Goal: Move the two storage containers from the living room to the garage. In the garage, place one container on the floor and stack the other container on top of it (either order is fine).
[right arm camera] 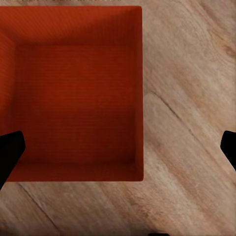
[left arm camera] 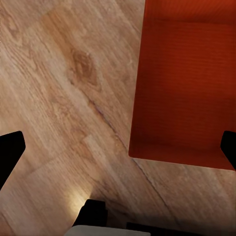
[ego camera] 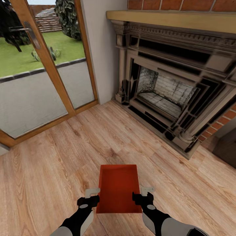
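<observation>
Head view: a red container point(ego camera: 117, 188) sits on the living room's wood floor point(ego camera: 49, 170) before the fireplace point(ego camera: 170, 88), left gripper point(ego camera: 92, 195) and right gripper point(ego camera: 143, 194) flanking its walls. Wrist views: both spread wide, straddling rims point(left arm camera: 140, 98), unclamped; uneven closing could tip it

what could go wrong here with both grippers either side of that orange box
The storage container sits between the left gripper and right gripper, both open with fingers straddling its thin side walls. An uneven squeeze could tilt or drop it. Nearby, the fireplace and glass door could be bumped when turning.
</observation>
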{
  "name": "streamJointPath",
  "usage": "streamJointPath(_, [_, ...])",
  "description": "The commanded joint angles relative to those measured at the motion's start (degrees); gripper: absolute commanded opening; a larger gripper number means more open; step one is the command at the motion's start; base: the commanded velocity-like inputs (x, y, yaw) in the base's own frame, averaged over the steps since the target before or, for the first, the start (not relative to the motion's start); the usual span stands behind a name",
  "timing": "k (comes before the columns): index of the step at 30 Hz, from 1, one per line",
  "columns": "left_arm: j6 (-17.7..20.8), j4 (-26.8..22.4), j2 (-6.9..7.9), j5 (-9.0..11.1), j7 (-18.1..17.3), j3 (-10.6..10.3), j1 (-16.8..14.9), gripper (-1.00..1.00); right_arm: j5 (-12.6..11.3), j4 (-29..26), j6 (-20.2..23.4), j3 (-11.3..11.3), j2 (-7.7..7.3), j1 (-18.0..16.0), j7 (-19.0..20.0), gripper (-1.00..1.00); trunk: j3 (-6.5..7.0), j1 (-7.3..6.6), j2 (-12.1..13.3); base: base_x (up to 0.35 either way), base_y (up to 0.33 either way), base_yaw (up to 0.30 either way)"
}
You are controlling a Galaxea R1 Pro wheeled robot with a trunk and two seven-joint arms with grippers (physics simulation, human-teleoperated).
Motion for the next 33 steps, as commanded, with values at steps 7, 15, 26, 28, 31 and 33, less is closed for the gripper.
streamJointPath(7, [-0.02,-0.06,0.03,0.6,0.61,-0.49,-0.02,1.0,-0.5,0.02,-0.35,0.43,0.01,-0.03,-0.35,1.0,-0.15,0.01,-0.04,0.0,0.0,0.0])
streamJointPath(15, [0.69,-0.22,-0.4,0.43,0.13,-0.98,-0.02,1.0,-0.74,0.04,-0.52,0.19,0.01,-0.03,-0.61,1.0,-0.15,0.01,-0.04,0.0,0.0,0.0])
streamJointPath(26, [1.01,-2.74,-0.27,0.36,0.18,-0.97,-0.02,1.0,-0.86,0.02,-0.57,0.16,0.01,-0.03,-0.64,1.0,-0.15,0.01,-0.04,0.0,0.0,0.0])
streamJointPath(28, [0.97,-2.77,-0.29,0.35,0.44,-0.88,-0.02,1.0,-0.86,0.02,-0.61,0.16,0.01,-0.03,-0.68,1.0,-0.15,0.01,-0.04,0.0,0.0,0.0])
streamJointPath(31, [0.94,-2.78,-0.31,0.37,0.61,-0.85,-0.02,1.0,-0.86,0.02,-0.62,0.16,0.01,-0.03,-0.67,1.0,-0.33,0.23,-0.44,0.0,0.0,0.0])
streamJointPath(33, [0.94,-2.78,-0.27,0.42,0.74,-0.9,-0.02,1.0,-0.86,0.02,-0.63,0.16,0.01,-0.03,-0.69,1.0,-0.69,0.66,-1.24,0.0,0.0,0.0])
